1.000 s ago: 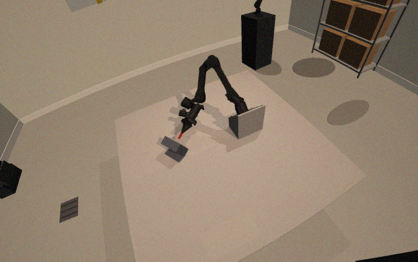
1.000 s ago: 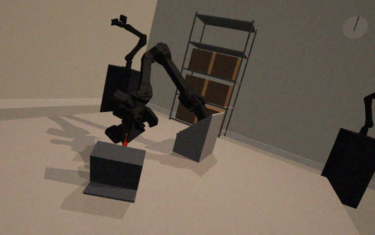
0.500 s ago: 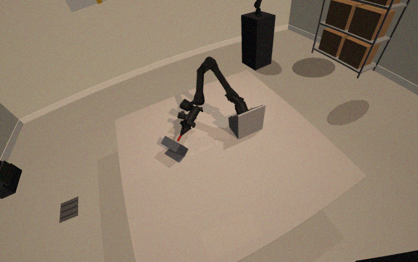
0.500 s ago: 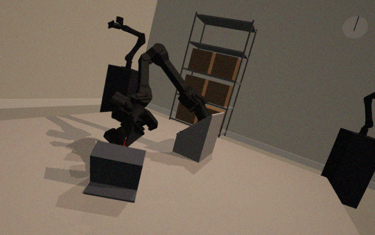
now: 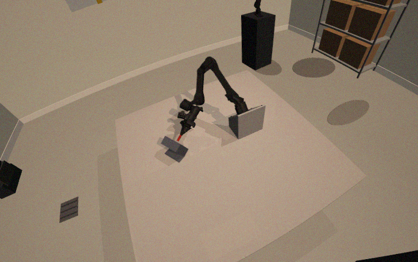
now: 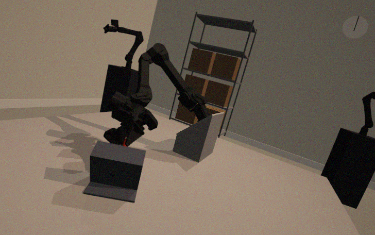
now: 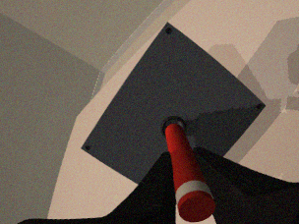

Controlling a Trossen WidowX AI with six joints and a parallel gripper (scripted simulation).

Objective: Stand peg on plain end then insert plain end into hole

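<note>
The red peg (image 5: pixel 179 138) (image 6: pixel 124 141) (image 7: pixel 186 164) is held in my gripper (image 5: pixel 181 134) (image 7: pixel 182 156), which is shut on it. Its white band (image 7: pixel 193 188) is at the end nearer the wrist camera, and its plain end points at the sloped panel (image 5: pixel 174 144) (image 6: pixel 117 152) (image 7: pixel 133 108). In the wrist view the plain end is at the hole (image 7: pixel 173 119) and covers the lower part of its dark rim. I cannot tell how far, if at all, the tip is inside. In the exterior view the panel's block hides the peg's lower part.
A grey slanted box (image 5: pixel 251 123) (image 6: pixel 188 140) stands at the arm's base, to the right of the sloped panel. Small dark dots (image 7: pixel 168 30) mark the panel's corners. A shelf with boxes (image 5: pixel 354 34) (image 6: pixel 212 66) and black pedestals (image 5: pixel 257 39) stand farther off.
</note>
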